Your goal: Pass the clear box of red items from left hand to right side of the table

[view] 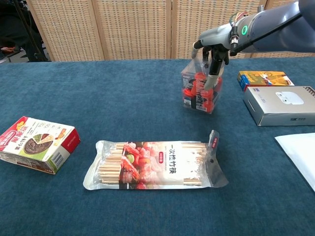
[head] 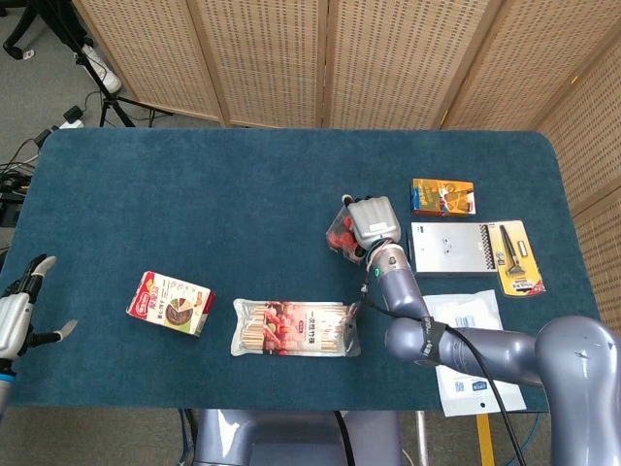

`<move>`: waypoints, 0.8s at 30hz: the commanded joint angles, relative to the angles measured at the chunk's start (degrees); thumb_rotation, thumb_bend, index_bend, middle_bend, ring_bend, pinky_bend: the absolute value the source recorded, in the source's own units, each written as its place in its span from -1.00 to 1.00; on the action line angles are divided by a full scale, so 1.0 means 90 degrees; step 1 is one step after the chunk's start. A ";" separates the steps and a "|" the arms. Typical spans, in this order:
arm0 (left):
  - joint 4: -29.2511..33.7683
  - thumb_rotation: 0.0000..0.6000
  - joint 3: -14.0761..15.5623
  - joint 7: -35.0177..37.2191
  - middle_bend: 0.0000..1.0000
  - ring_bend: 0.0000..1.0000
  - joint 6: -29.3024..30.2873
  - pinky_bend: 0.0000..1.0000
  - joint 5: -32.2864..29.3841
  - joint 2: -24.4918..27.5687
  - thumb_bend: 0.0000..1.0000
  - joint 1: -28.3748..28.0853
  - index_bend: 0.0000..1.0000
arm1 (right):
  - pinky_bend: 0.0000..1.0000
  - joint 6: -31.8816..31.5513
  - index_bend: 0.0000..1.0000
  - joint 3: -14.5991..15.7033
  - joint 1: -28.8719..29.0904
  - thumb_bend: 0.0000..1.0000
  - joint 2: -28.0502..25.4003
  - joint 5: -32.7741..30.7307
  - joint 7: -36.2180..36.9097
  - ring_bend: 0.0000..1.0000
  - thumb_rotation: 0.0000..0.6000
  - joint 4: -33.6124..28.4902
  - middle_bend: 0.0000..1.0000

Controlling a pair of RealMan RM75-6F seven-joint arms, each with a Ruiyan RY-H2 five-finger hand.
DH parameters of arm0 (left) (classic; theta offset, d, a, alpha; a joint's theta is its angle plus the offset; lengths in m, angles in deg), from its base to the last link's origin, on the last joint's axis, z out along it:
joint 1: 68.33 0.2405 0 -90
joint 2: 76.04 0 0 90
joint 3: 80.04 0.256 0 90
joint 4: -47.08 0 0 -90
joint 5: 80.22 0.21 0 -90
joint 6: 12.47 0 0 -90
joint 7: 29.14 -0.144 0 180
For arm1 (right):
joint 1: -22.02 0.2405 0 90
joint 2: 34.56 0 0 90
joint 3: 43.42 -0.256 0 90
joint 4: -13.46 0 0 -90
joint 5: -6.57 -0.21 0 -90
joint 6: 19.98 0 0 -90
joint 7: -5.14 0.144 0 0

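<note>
The clear box of red items (view: 199, 92) hangs a little above the blue table, gripped from above by my right hand (view: 213, 45). In the head view the box (head: 340, 236) shows just left of that hand (head: 371, 223), which covers most of it. It is right of the table's middle, near the white box. My left hand (head: 21, 311) is at the far left edge, off the table, fingers apart and holding nothing; the chest view does not show it.
A packet of bamboo skewers (view: 155, 164) lies at the front centre. A red and white carton (view: 37, 143) sits front left. On the right are a white box (view: 278, 104), an orange box (view: 263, 77), a razor pack (head: 517, 256) and a white pouch (head: 463, 316).
</note>
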 commanded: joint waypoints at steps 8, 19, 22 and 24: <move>0.0020 1.00 0.0002 -0.0057 -1.00 -0.72 -0.0054 -0.68 -0.0039 -0.0004 -0.58 -0.0011 -1.00 | -0.23 0.0275 -0.01 0.0169 -0.0343 -0.66 -0.0158 -0.0014 0.0101 -0.44 1.00 0.0422 -0.33; 0.0007 1.00 0.0010 -0.0059 -1.00 -0.72 -0.0090 -0.68 -0.0023 -0.0019 -0.58 -0.0024 -1.00 | -0.22 0.0376 -0.01 0.0310 -0.0590 -0.64 -0.0257 -0.0265 0.0022 -0.44 1.00 0.0608 -0.35; 0.0015 1.00 0.0009 -0.0046 -1.00 -0.72 -0.0092 -0.68 -0.0021 -0.0015 -0.58 -0.0024 -1.00 | -0.23 0.0368 -0.01 0.0289 -0.0620 -0.64 -0.0276 -0.0234 0.0034 -0.44 1.00 0.0571 -0.36; 0.0019 1.00 0.0009 -0.0038 -1.00 -0.72 -0.0092 -0.68 -0.0018 -0.0011 -0.58 -0.0024 -1.00 | -0.23 0.0369 -0.01 0.0271 -0.0635 -0.65 -0.0280 -0.0227 0.0050 -0.45 1.00 0.0549 -0.42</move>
